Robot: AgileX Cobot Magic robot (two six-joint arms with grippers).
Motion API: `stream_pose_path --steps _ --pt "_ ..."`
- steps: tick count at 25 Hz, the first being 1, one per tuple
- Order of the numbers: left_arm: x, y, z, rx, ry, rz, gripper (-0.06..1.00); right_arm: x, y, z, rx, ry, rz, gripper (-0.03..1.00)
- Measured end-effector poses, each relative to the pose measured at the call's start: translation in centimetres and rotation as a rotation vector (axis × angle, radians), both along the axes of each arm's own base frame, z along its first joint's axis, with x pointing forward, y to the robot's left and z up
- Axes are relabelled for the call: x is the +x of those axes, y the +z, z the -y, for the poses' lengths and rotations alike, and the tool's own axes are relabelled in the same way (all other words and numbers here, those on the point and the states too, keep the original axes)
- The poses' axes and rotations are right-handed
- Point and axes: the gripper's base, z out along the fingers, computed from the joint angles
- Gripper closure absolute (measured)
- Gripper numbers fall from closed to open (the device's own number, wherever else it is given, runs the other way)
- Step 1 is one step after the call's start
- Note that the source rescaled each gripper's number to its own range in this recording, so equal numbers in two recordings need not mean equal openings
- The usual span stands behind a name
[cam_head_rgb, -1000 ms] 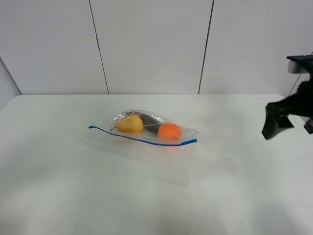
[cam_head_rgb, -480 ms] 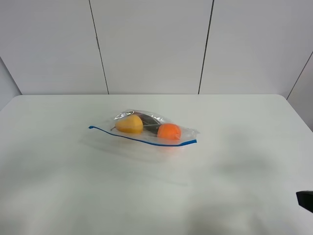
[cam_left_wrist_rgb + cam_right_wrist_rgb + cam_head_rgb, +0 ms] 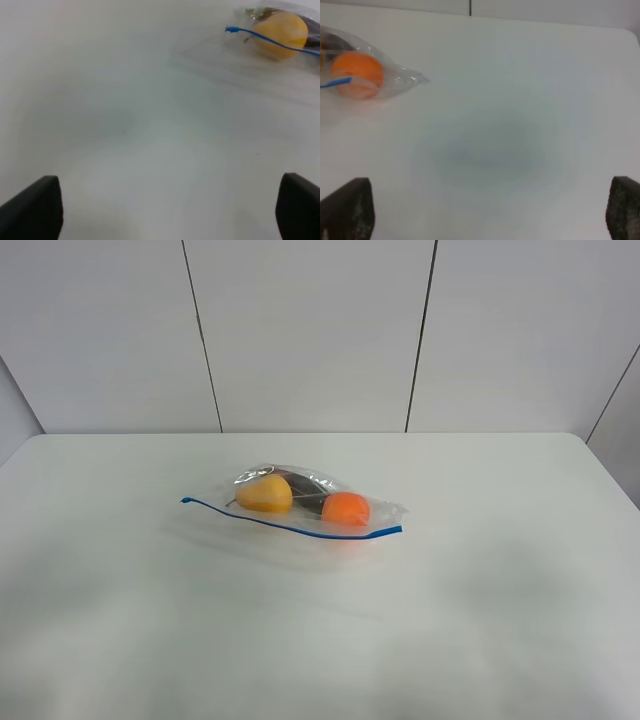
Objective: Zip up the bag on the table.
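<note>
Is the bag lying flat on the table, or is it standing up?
Lying flat. The bag rests on its side on the table, its blue zipper strip running along the near edge.

Exterior high view: the right arm, recorded one second ago as a dark mass at the 3 o'clock edge above the table (image 3: 500,620), and half a second ago reduced to a small dark fragment at the 4 o'clock corner, has now left that view entirely. In the right wrist view the right tool (image 3: 485,212) is present only as two dark finger tips (image 3: 347,207) at the frame's lower corners, set wide apart over bare table surface. No other alteration observed.
</note>
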Motion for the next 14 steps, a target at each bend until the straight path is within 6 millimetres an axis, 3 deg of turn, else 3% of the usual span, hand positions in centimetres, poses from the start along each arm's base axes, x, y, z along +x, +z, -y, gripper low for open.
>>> stream_pose_path --steps 14 --pt "0.0 0.0 0.0 0.0 0.0 0.0 -0.04 0.02 -0.08 0.02 -0.002 -0.001 -0.002 -0.03"
